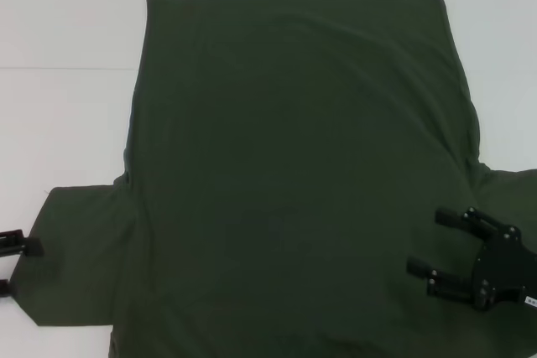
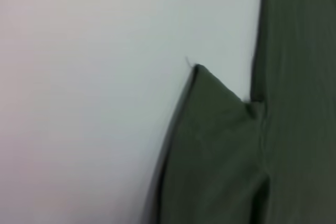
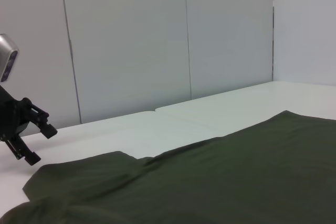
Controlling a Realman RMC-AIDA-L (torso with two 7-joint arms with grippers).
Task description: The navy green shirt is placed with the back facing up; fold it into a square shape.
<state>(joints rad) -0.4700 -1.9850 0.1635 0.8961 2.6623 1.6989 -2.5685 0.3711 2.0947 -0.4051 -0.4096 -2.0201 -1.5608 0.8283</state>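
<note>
Item: large dark olive-green soft cotton short-sleeved shirt (image 1: 294, 173), plain back up, no lettering visible.
Carrier: flat white surface (image 1: 59, 23); the shirt covers most of it, straight hem along the far edge, sleeves and shoulders toward the near edge.
Long axis: from near edge to far edge, roughly square to me; sleeves stick out sideways near the near corners.
Left sleeve (image 1: 80, 253): lies flat toward the near left corner, its outer edge pointing at my left hand; the left wrist view shows the sleeve's corner (image 2: 210, 129) against bare white.
My left hand (image 1: 10, 262): at the left edge of the surface, just beside the sleeve's outer edge; only a dark part shows, so I cannot tell how its fingers stand.
My right hand (image 1: 436, 249): over the right shoulder area near the right sleeve, fingers spread wide, pointing inward over the cloth, holding nothing.
Deciding relation: each sleeve lies outboard of the body, on the side of its own hand, so each arm is nearest its own sleeve.
Judgement: no fold made yet; inward sleeve folds look the likely opening step.
</note>
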